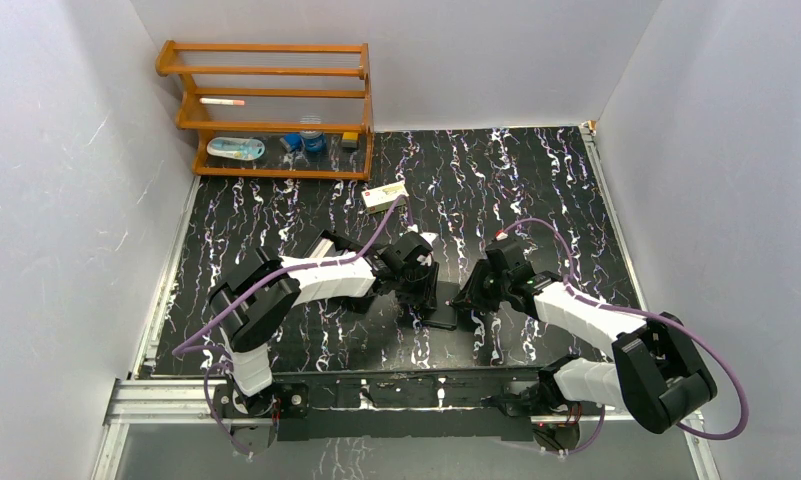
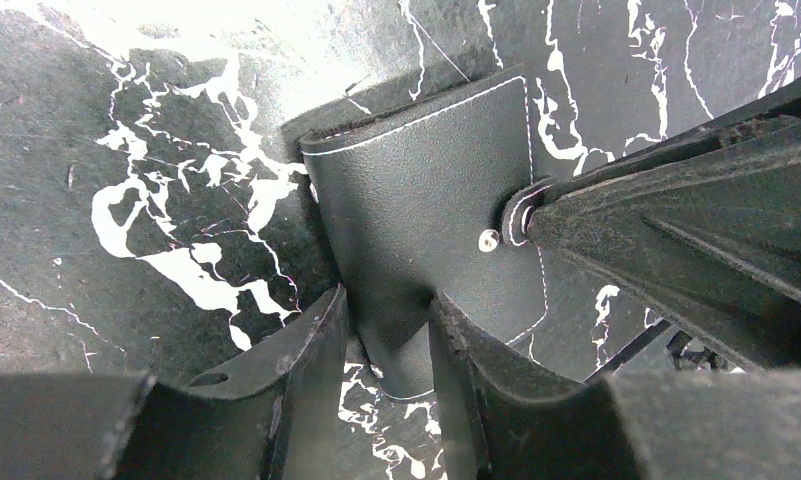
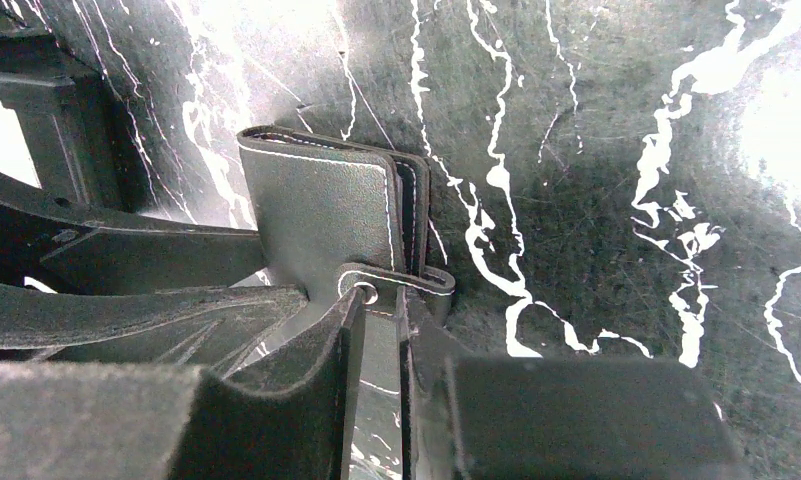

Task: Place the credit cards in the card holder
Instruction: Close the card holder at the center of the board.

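The card holder (image 1: pixel 439 320), a small black folded wallet with white stitching, lies flat on the black marbled table between my two arms. My left gripper (image 2: pixel 388 335) is shut on its lower part, a finger pressing each side so the leather (image 2: pixel 426 190) bows. From the other side my right gripper (image 3: pixel 381 305) is shut on the holder's snap tab (image 3: pixel 396 280). One of its fingers (image 2: pixel 656 230) meets the snap in the left wrist view. The holder (image 3: pixel 316 200) is folded shut. The credit cards are out of view.
A wooden rack (image 1: pixel 276 110) with small items stands at the back left. A cream oblong carton (image 1: pixel 384 195) lies just in front of it, behind the left arm. White walls close in the table on three sides, and a metal rail (image 1: pixel 376 395) runs along the near edge.
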